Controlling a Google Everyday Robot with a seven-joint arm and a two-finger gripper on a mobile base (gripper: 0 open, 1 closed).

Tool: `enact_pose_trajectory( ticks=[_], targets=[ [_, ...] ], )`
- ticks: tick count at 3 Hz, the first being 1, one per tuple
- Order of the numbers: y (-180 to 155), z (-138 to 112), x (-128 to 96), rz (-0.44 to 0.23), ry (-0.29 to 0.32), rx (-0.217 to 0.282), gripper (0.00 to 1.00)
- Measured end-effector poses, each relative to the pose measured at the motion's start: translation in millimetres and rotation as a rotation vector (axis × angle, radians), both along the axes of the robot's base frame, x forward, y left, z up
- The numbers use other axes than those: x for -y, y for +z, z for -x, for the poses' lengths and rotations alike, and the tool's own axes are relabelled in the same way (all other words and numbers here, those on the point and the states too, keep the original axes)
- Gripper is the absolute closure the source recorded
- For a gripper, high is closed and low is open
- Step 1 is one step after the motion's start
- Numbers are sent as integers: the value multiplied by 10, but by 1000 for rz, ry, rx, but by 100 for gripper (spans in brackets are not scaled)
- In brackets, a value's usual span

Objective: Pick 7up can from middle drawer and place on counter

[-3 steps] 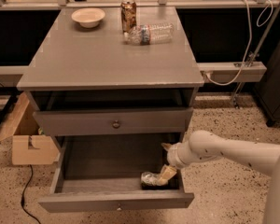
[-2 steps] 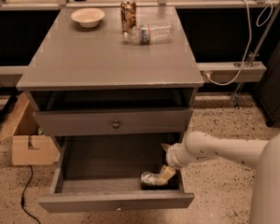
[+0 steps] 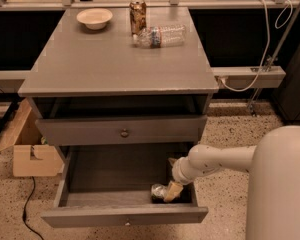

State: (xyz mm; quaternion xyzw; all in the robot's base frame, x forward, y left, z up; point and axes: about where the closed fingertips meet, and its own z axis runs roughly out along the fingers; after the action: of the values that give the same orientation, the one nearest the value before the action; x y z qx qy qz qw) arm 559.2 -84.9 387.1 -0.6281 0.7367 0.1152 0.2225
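Note:
The 7up can (image 3: 158,191), small and silvery, lies on its side in the front right corner of the open middle drawer (image 3: 90,199). The drawer is pulled out at the bottom of the grey cabinet. My gripper (image 3: 173,188) reaches down into the drawer from the right on its white arm (image 3: 215,161) and sits right against the can's right end. The counter (image 3: 110,64) is the flat grey top of the cabinet, above and behind the drawer.
On the counter's far edge stand a white bowl (image 3: 94,18), a tall brown-gold can (image 3: 137,14) and a clear plastic bottle (image 3: 160,35) lying down. A shut drawer front with a round knob (image 3: 124,132) sits above the open drawer. A cardboard box (image 3: 30,151) stands on the floor at left.
The gripper stays at the can in the drawer's front right corner. The white arm body fills more of the right side of the view. The can has not moved.

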Motion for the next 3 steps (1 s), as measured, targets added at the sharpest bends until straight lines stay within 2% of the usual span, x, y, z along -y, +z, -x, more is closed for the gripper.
enact_pose_trajectory(
  ticks=[1,2,3],
  targets=[
    [-88,60,-116,13,21,-17,0],
    [-143,102,-189,-4,35,-30,15],
    [-158,130,-196,-28,43,-38,38]
  ],
)
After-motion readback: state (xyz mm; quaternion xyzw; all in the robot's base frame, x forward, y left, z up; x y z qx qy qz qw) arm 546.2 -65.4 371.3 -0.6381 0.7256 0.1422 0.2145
